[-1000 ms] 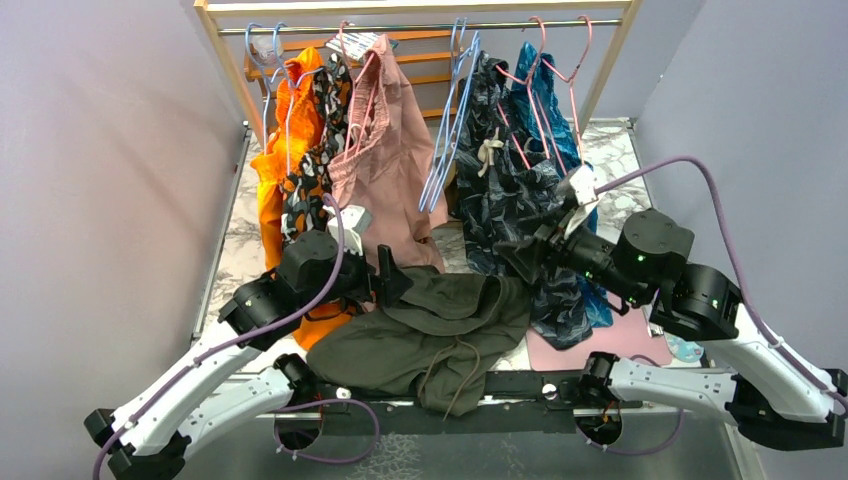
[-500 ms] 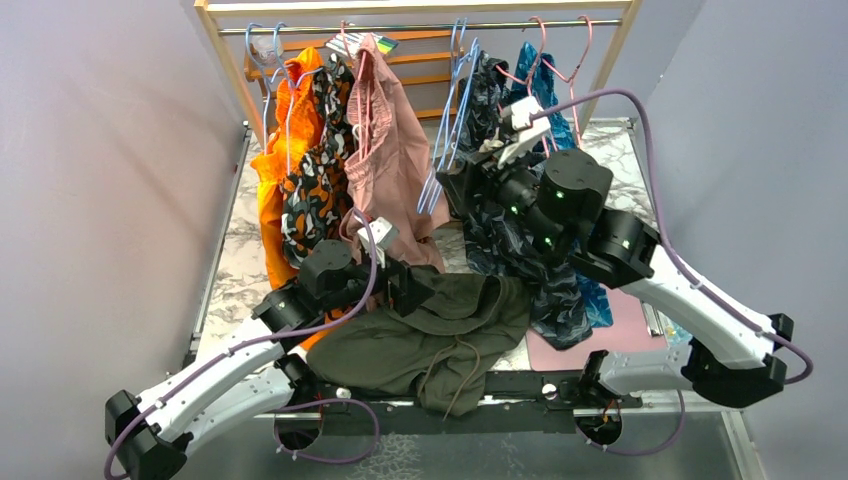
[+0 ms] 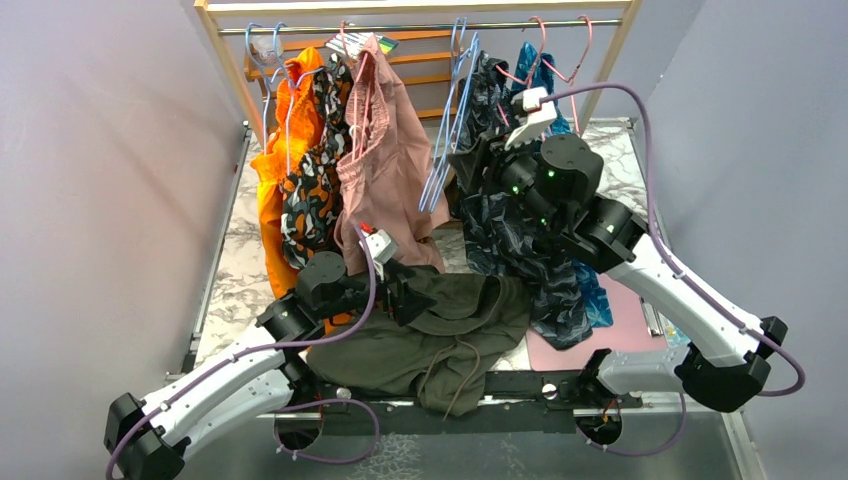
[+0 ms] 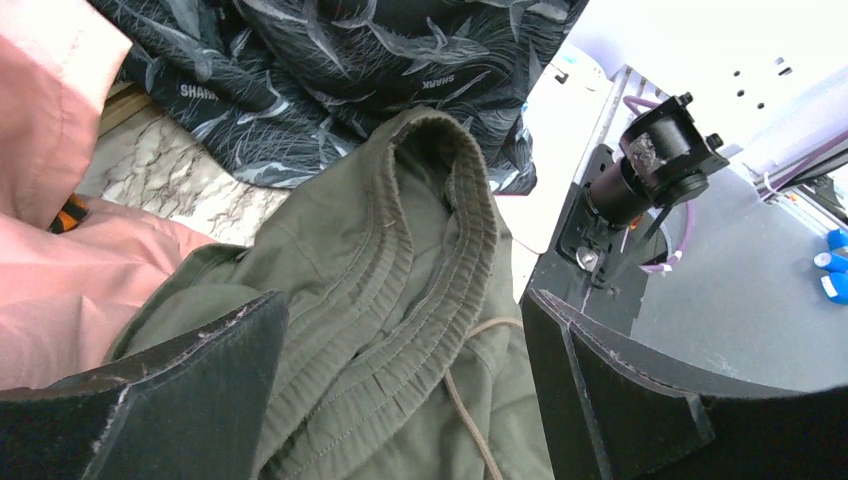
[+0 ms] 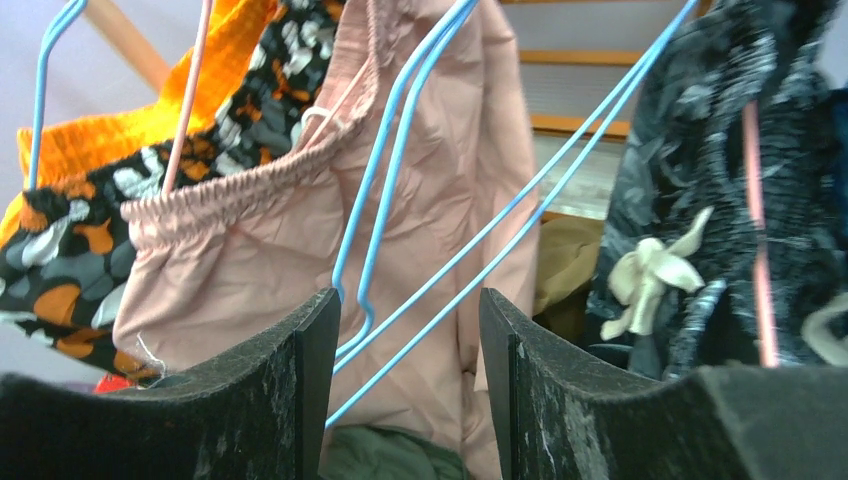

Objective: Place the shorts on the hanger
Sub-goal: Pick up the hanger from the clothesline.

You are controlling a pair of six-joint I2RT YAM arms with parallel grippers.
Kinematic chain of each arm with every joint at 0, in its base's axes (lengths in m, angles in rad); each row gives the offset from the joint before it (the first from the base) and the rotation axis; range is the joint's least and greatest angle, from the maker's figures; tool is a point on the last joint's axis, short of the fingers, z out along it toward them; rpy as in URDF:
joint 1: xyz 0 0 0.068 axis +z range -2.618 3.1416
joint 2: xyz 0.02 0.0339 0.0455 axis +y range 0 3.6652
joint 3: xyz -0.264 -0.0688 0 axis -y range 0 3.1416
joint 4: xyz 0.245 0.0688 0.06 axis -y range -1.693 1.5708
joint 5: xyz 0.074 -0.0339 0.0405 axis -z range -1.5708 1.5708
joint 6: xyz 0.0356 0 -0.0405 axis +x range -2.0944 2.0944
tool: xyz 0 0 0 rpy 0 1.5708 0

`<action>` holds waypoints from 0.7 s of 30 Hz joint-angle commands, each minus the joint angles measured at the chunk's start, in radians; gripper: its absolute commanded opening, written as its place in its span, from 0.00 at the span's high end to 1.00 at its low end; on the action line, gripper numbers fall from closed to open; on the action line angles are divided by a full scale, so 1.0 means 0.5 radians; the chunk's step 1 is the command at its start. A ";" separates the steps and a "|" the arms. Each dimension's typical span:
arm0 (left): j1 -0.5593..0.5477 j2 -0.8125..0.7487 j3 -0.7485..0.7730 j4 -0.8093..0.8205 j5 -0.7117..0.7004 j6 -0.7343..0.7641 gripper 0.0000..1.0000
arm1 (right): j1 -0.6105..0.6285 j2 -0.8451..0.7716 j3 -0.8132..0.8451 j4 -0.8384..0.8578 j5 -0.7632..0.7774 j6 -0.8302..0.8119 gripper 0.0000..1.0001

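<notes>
The olive-green shorts [image 3: 430, 335] lie crumpled on the table at its near edge, drawstring hanging over the front rail. My left gripper [image 3: 412, 290] is open just above their ribbed waistband [image 4: 400, 300], one finger either side of it [image 4: 405, 390]. The light-blue wire hangers [image 3: 448, 130] hang empty from the rail between the pink and the dark shorts. My right gripper [image 3: 472, 165] is open and raised right beside them. In the right wrist view the blue wires [image 5: 400, 130] run just beyond the gap of the open gripper [image 5: 410, 390], untouched.
A wooden rack with a metal rail [image 3: 420, 27] spans the back. Orange shorts [image 3: 272, 170], patterned shorts [image 3: 310, 190], dusty-pink shorts [image 3: 385, 165] and dark leaf-print shorts [image 3: 510, 225] hang from it, with pink hangers [image 3: 560, 70] at right. A pink mat [image 3: 620, 340] lies front right.
My right arm has swung up from low at the right to the rack, gripper now at the blue hangers. My left gripper has moved right, over the green shorts' waistband.
</notes>
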 commanded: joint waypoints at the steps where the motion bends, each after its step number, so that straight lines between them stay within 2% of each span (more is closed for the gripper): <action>1: 0.014 -0.038 -0.005 0.124 0.098 0.027 0.12 | 0.001 -0.042 -0.097 0.203 -0.203 0.083 0.44; 8: 0.014 -0.068 -0.013 0.121 0.114 0.020 0.12 | -0.002 0.054 -0.058 0.201 -0.161 0.079 0.45; 21: 0.014 -0.052 -0.017 0.116 0.112 0.017 0.15 | -0.034 0.110 -0.027 0.110 0.070 0.024 0.61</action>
